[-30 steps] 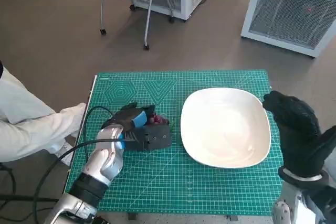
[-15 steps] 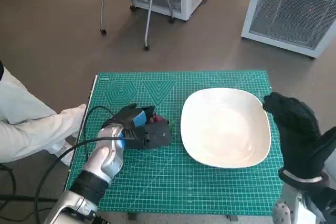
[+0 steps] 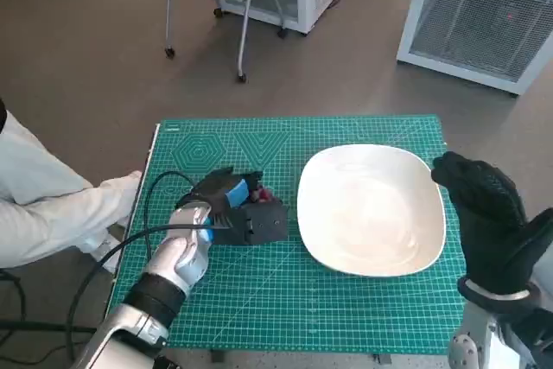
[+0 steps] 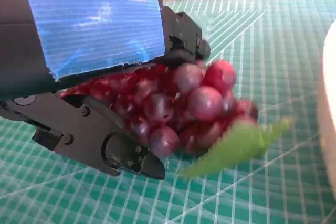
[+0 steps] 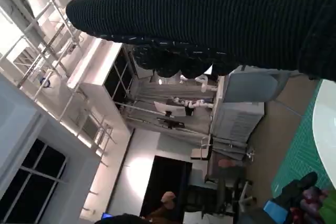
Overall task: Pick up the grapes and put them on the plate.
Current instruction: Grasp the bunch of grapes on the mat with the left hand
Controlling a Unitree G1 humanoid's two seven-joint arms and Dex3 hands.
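One bunch of dark red grapes (image 4: 184, 111) with a green leaf is sitting in the grip of the left robot hand (image 3: 232, 205), whose black fingers (image 4: 100, 142) are curling around the fruit from both sides. From the head camera only a little red is showing past the fingers, over the green cutting mat (image 3: 285, 300) that is covering the surface. It is not possible to tell whether the bunch is touching the mat or is just above it. The grapes are held just beside the left edge of a large white plate (image 3: 371, 209), which is resting on the mat toward the robot's right.

The right robot hand (image 3: 484, 213), in its black knitted glove, is standing upright at the plate's right side, holding nothing, with its fingers loosely curved. A person's pale trouser legs are beside the surface on the robot's left.
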